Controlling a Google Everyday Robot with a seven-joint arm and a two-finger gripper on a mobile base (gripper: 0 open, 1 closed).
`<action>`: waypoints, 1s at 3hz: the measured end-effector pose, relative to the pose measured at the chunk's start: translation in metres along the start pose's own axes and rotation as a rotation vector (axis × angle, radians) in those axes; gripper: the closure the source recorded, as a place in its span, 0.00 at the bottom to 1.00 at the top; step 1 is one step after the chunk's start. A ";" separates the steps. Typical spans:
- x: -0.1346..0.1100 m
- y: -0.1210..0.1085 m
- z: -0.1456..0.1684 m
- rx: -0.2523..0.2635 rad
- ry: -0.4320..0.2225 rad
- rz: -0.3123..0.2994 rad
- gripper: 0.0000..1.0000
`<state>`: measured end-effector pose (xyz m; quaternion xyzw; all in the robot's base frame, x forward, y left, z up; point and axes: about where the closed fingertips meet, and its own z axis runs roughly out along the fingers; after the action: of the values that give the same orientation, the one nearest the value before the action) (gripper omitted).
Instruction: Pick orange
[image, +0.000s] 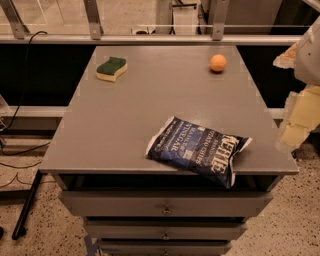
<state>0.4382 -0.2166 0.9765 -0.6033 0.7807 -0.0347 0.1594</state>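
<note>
The orange (218, 63) is a small round plain orange fruit. It sits on the grey cabinet top (150, 100) at the far right, near the back edge. My gripper (296, 122) shows as a pale yellow and white shape at the right edge of the camera view. It hangs off the cabinet's right side, well to the right of the orange and nearer the camera. It holds nothing that I can see.
A green-and-yellow sponge (111, 68) lies at the far left of the top. A dark blue chip bag (200, 150) lies at the front right, overhanging the front edge. Drawers (165, 205) sit below. A metal rail (150, 37) runs behind, and cables (20, 150) lie on the floor at left.
</note>
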 end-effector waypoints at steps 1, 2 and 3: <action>0.000 0.000 0.000 0.000 0.000 0.000 0.00; -0.005 -0.024 0.021 0.019 -0.066 0.032 0.00; -0.017 -0.104 0.078 0.072 -0.207 0.134 0.00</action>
<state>0.5615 -0.2171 0.9315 -0.5439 0.7969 0.0106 0.2625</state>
